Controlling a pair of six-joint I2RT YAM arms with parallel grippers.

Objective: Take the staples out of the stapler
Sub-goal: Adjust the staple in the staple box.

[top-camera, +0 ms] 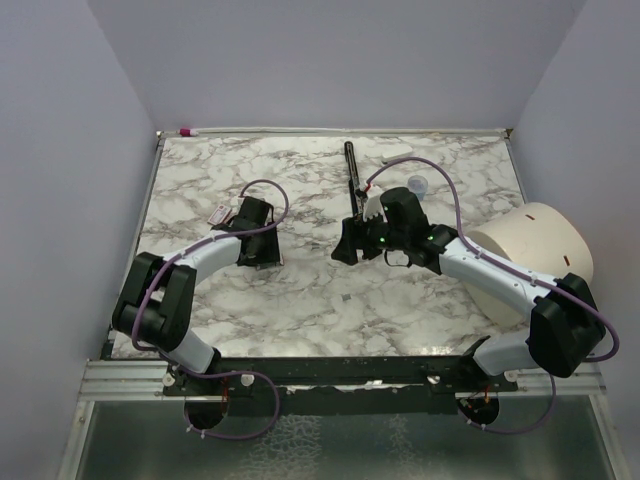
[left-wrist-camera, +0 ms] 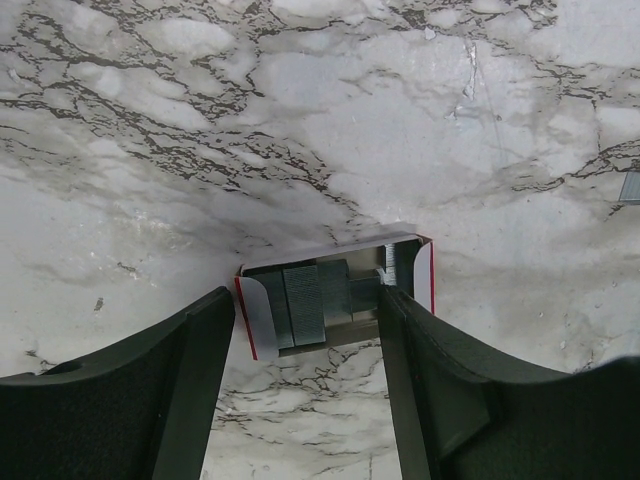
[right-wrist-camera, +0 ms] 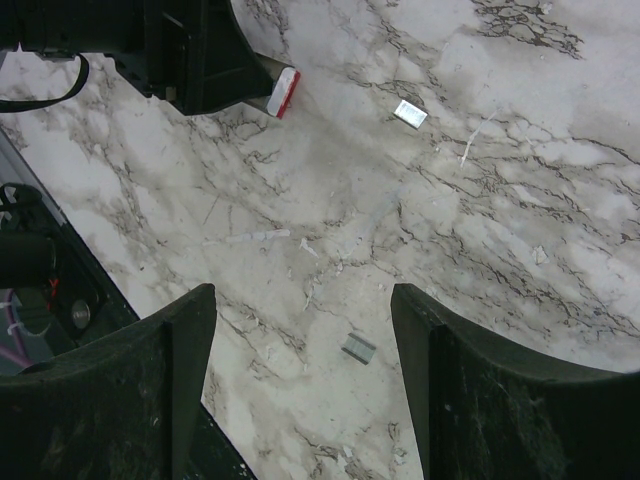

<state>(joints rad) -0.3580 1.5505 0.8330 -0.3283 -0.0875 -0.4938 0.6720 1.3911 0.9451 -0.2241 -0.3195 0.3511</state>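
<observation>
The stapler [top-camera: 351,170] is a thin black bar lying lengthwise at the back of the marble table, just beyond my right gripper [top-camera: 352,250]; neither wrist view shows it. In the right wrist view the right gripper [right-wrist-camera: 302,300] is open above the table, with a short ridged strip of staples [right-wrist-camera: 359,348] lying between its fingers. A second strip [right-wrist-camera: 410,113] and thin loose slivers [right-wrist-camera: 255,236] lie farther out. My left gripper [top-camera: 262,250] is open, its fingertips [left-wrist-camera: 388,300] flanking an open red-and-white staple box [left-wrist-camera: 330,295] holding grey staple blocks.
A large cream cylinder [top-camera: 530,255] stands at the right by the right arm. A small clear cup [top-camera: 417,184] and a white item [top-camera: 397,152] lie near the stapler. A pink-capped item [top-camera: 186,131] rests at the back-left edge. Another staple strip [left-wrist-camera: 630,188] lies right of the box.
</observation>
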